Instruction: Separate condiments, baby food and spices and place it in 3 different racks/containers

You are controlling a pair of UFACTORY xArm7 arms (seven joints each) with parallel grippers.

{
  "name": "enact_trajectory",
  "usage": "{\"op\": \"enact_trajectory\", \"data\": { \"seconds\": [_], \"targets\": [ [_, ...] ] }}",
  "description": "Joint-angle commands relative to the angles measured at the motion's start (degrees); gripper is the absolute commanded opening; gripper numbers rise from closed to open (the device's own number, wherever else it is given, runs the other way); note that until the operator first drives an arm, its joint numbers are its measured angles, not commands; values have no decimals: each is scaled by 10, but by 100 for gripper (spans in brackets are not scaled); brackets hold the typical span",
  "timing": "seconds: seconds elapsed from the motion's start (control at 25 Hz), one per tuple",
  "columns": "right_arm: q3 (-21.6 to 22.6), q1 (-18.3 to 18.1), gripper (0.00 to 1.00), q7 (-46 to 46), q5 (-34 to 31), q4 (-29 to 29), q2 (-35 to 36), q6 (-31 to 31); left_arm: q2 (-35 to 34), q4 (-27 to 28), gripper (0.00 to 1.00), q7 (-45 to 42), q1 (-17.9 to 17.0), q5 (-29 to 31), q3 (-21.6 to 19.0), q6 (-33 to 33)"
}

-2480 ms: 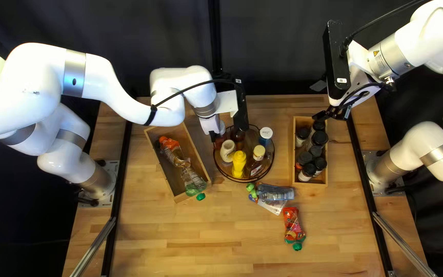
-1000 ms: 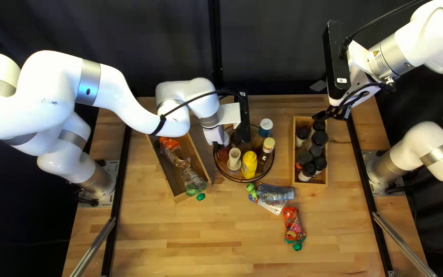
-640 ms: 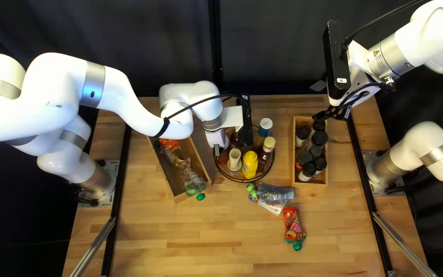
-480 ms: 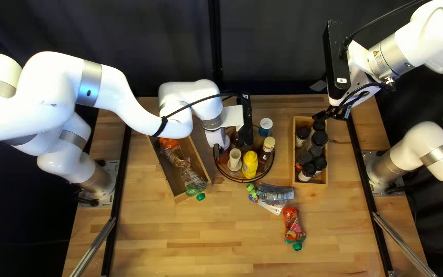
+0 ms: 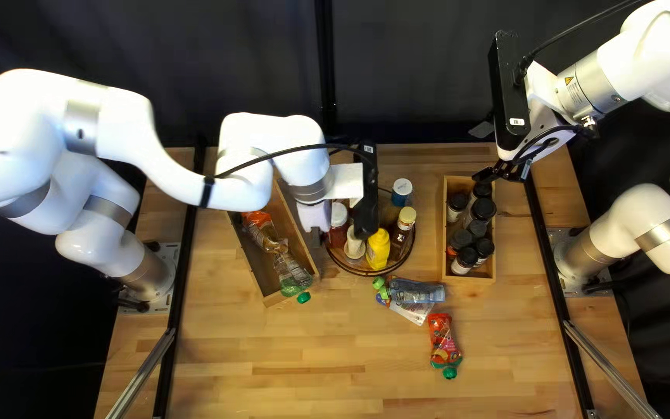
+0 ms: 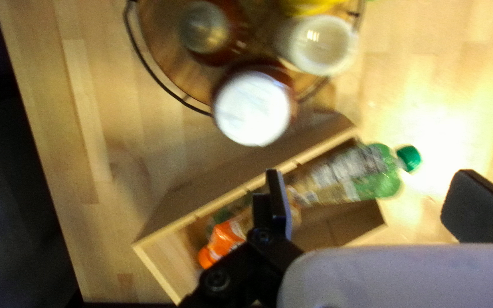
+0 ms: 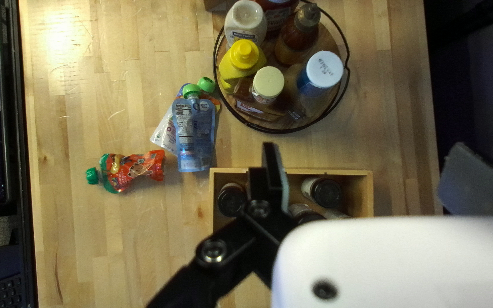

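Red pouch (image 7: 135,170): on the table, apart from the pouch box (image 6: 169,262)
Feel: probably light and squashy, its film slick enough to slip or fold
Best hold: across the filled body close to the green cap (image 7: 92,175), squeezed gently
Blue pouch (image 7: 194,140): lies over a white pouch (image 7: 165,136); lifting it could drag that one along
Left gripper (image 6: 375,197): fingers wide apart, nothing clamped, over the pouch box beside the condiment tray (image 7: 331,35)
Right gripper (image 7: 375,179): fingers wide apart too, holding nothing, raised near the spice box (image 7: 315,171)
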Motion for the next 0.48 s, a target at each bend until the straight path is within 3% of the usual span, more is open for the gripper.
{"op": "enact_trajectory", "data": {
  "seconds": [0.04, 0.28, 0.48],
  "targets": [
    [0, 0, 100, 0, 0, 0, 0, 0, -96, -34, 100, -40, 4, 17, -38, 46],
    [0, 0, 100, 0, 0, 0, 0, 0, -216, -95, 100, -75, 22, 36, -60, 43],
    [0, 0, 100, 0, 0, 0, 0, 0, -320, -170, 100, -72, 43, 48, -37, -8]
  ]
}}
